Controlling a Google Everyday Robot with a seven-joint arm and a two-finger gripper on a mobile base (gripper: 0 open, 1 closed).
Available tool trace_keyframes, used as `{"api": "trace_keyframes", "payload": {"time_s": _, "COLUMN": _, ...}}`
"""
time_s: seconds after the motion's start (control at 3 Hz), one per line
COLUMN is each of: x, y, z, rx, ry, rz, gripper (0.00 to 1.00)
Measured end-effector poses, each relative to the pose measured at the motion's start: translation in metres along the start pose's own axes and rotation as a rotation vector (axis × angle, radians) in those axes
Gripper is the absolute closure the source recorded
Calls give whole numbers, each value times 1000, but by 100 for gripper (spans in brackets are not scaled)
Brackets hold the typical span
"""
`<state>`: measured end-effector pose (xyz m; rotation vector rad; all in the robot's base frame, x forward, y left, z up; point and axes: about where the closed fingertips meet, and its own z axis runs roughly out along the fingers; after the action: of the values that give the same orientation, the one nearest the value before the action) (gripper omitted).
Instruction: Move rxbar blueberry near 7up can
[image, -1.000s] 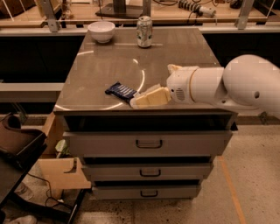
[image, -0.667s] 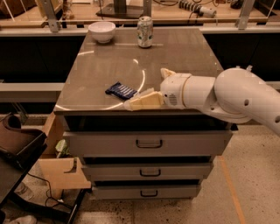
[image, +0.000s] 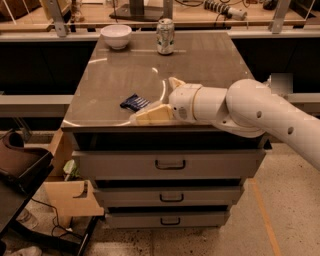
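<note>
The arm (image: 260, 112) comes in from 3 o'clock and the right border cuts it off, so its shoulder and the robot base do not show. Its thick white wrist covers part of the front edge of the cabinet top (image: 200, 60). Of the 2 cream fingers, the near one (image: 150, 115) is seen in full, lying low along the front edge and pointing to 9 o'clock. The far one (image: 175, 82) is only a small tip that rises behind the wrist toward 11 o'clock. The 2 tips stand well apart, so the gripper (image: 155, 101) is spread wide and holds nothing. It is low over the front part of the top, at about 6 o'clock from the centre. The rxbar blueberry (image: 135, 102) lies flat on the top at about 7 o'clock from the centre, just beside the near finger, at 12 o'clock from its tip. I cannot tell if they touch, and the white letters on the wrapper are not readable. The 7up can (image: 165, 36) stands upright at the back edge, at 12 o'clock, well apart from the bar. A white bowl (image: 116, 36) is at 11 o'clock, near the can. Under the top are 3 drawers (image: 170, 164). A cardboard box (image: 70, 196) sits on the floor at 8 o'clock, partly hidden by a dark object (image: 20, 165) that the left border cuts off.
</note>
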<state>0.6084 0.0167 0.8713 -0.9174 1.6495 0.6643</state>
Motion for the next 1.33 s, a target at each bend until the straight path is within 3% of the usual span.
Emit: {"api": "trace_keyframes", "payload": {"time_s": 1.33, "x": 20, "y": 6, "z": 56, "rx": -62, "ry": 98, "rz": -4, "gripper": 2}}
